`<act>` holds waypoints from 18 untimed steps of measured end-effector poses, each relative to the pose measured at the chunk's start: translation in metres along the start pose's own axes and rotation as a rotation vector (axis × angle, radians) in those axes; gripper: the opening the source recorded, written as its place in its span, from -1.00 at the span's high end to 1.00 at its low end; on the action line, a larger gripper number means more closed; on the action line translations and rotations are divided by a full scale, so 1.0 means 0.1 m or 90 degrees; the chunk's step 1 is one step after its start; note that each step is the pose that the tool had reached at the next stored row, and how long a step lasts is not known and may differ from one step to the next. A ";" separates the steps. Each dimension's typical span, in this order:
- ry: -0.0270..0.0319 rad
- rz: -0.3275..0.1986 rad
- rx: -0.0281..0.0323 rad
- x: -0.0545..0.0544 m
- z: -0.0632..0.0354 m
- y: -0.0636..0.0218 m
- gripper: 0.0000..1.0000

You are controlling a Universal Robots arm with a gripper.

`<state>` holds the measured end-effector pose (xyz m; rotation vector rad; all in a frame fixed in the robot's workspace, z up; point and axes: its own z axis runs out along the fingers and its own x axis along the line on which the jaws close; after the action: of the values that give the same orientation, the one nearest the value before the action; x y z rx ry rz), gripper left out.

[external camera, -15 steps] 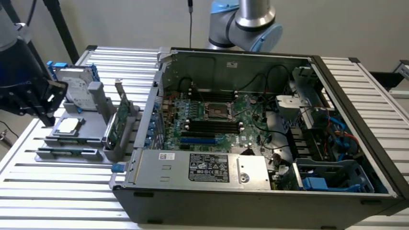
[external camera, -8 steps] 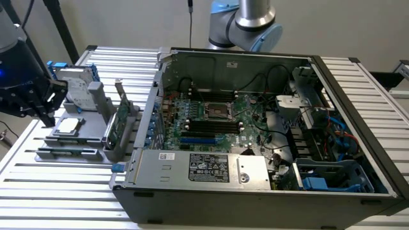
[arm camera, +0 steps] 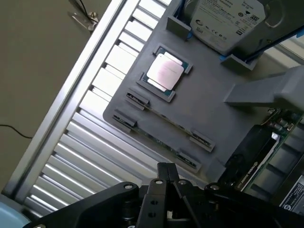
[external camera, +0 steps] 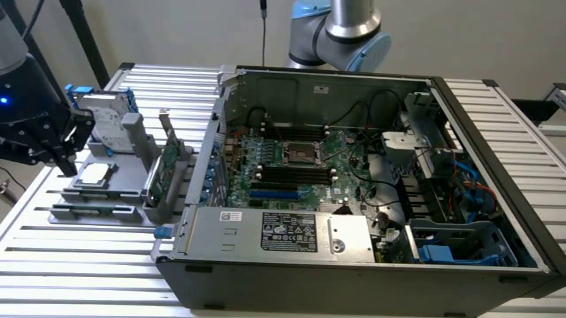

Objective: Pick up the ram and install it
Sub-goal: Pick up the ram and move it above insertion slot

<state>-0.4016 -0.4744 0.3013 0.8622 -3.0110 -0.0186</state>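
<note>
A grey parts tray point(arm camera: 209, 102) lies beside the open computer case. Two slim dark-green ram sticks point(arm camera: 167, 121) stand on edge in clip holders at the tray's outer side, one next to the other; in the exterior view the ram point(external camera: 93, 211) is at the tray's near end. My gripper point(arm camera: 167, 175) hangs above the tray's edge close to the ram, fingers shut together with nothing between them. In the exterior view the gripper point(external camera: 63, 162) hovers over the tray's left side. The motherboard point(external camera: 292, 162) with black slots point(external camera: 296, 173) lies inside the case.
On the tray also sit a silver processor point(arm camera: 165, 73), a hard drive point(arm camera: 228, 19) in a blue frame and an upright green card point(external camera: 159, 175). The case point(external camera: 354, 278) has tall walls, a power supply point(external camera: 283, 232) and cables. The table point(arm camera: 85, 152) is slatted aluminium.
</note>
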 end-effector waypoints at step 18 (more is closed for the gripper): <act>0.0029 -0.208 0.0012 0.00 0.045 -0.001 0.79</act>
<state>-0.4017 -0.4744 0.2968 1.3405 -2.8286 -0.0160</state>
